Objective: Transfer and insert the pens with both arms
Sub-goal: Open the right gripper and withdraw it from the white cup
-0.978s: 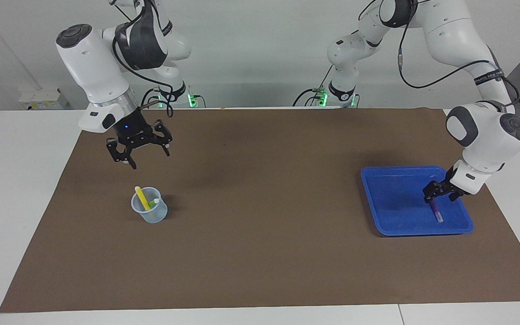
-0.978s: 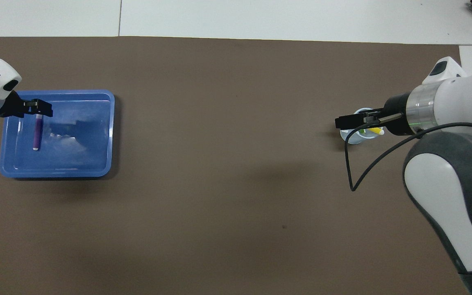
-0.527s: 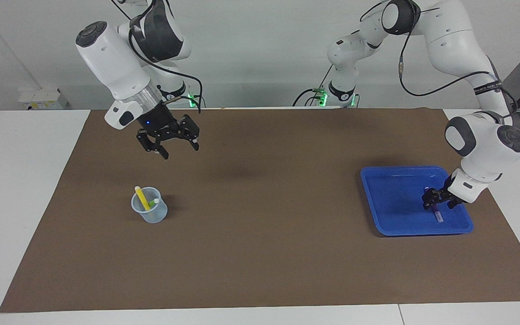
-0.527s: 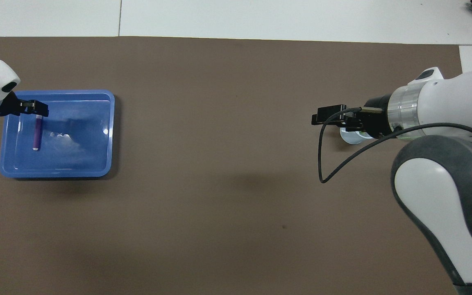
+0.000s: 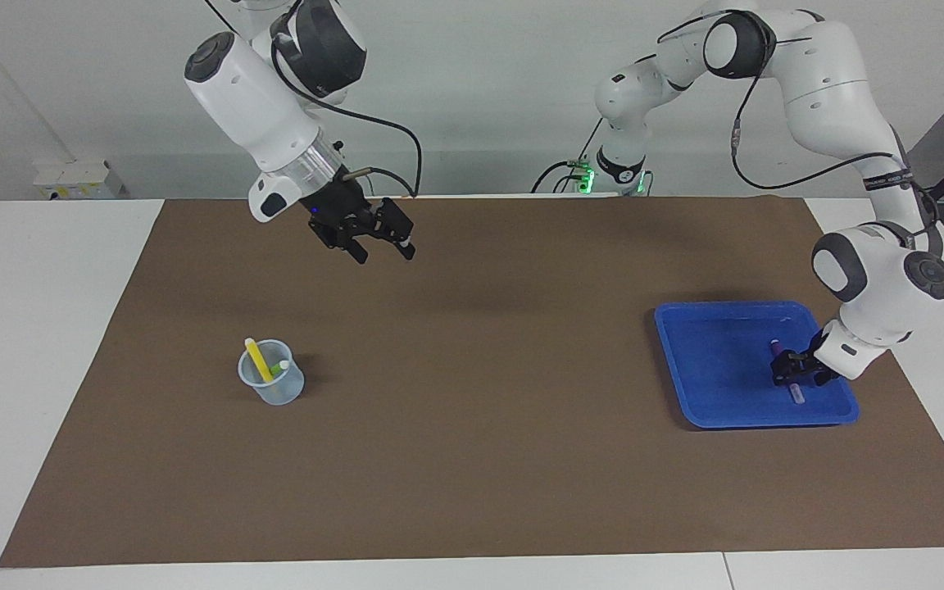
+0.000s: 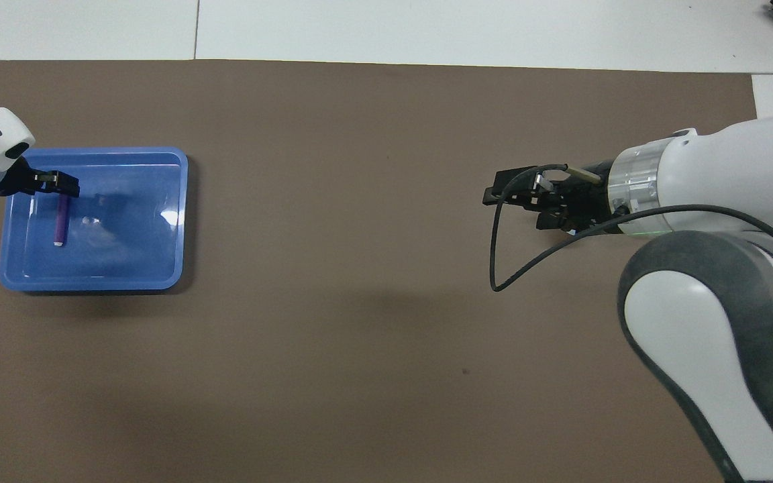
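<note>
One pen is left to move: the purple pen (image 5: 788, 370) lies flat in the blue tray (image 5: 718, 393) at the right of the facing view, lower middle. Its long axis runs up and down the frame, pale end toward the bottom edge, so it points roughly away from the robots. In the overhead view the same pen (image 6: 61, 221) sits at the left of the frame, inside the tray (image 6: 131, 261).

The left gripper (image 5: 796, 373) is down in the tray right at the pen, straddling its upper half. Fingers are spread, one to each side of the shaft as far as I can tell; no clamp on it yet. Judgement: the next move turns on closing across the short axis, which the fingers already seem lined up for.

The right gripper (image 5: 382, 244) is up in the air at upper left of centre in the facing view, over bare brown mat (image 5: 472, 459), fingers apart and empty. It is well apart from the clear cup (image 5: 272, 379) at lower left, which holds the yellow pen (image 5: 257, 359) and green pen (image 5: 279, 369), both leaning.
</note>
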{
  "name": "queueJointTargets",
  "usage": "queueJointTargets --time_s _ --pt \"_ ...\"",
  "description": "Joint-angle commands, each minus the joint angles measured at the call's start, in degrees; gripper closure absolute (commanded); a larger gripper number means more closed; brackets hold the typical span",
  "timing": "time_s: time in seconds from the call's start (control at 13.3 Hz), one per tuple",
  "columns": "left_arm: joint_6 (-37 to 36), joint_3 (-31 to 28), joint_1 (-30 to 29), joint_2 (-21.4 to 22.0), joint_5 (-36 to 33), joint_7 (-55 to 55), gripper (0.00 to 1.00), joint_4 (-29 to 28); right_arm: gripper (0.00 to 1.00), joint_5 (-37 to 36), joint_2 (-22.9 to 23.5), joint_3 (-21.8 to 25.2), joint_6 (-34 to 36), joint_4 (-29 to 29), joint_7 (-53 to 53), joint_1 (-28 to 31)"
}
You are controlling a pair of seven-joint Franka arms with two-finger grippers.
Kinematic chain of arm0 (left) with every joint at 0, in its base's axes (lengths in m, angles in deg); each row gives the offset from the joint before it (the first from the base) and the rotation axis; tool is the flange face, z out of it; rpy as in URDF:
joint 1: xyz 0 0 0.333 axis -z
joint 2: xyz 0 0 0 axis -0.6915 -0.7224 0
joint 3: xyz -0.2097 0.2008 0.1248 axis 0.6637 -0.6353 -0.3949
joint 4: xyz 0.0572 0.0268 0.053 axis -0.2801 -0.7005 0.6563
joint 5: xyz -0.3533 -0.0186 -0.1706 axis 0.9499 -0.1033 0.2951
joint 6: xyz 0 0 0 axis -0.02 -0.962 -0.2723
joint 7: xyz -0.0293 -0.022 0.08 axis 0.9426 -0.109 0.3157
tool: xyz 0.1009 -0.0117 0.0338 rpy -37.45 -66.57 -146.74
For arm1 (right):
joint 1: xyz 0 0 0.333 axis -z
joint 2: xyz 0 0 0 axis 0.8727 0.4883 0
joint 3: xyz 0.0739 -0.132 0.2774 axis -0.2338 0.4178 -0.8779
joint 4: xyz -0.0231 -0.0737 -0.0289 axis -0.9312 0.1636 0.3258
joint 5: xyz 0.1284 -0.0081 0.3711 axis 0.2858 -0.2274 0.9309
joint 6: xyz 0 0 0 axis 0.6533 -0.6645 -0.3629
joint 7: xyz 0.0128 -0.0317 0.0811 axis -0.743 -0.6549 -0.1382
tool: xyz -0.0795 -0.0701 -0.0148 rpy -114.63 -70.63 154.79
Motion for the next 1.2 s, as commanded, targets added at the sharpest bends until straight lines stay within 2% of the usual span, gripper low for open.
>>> queueJointTargets --time_s 0.0,0.3,0.53,1.13 --pt "-5.8 0.5 0.1 -0.9 2.2 0.9 0.14 4.2 0.0 3.4 -1.0 -0.2 -0.6 -0.3 5.2 -0.6" --pt "-5.3 0.5 0.5 -0.9 2.3 1.0 0.15 3.9 0.0 3.5 -1.0 -0.3 -1.4 -0.3 7.8 -1.9" --pt "-3.2 0.4 1.0 -0.8 1.8 1.4 0.16 2.5 0.0 6.3 -0.9 -0.3 -2.6 -0.3 8.1 -1.9" --pt "-2.1 0.4 0.3 -0.4 1.9 2.8 0.18 0.7 0.0 6.4 -0.9 -0.3 -2.6 -0.3 8.2 -1.9"
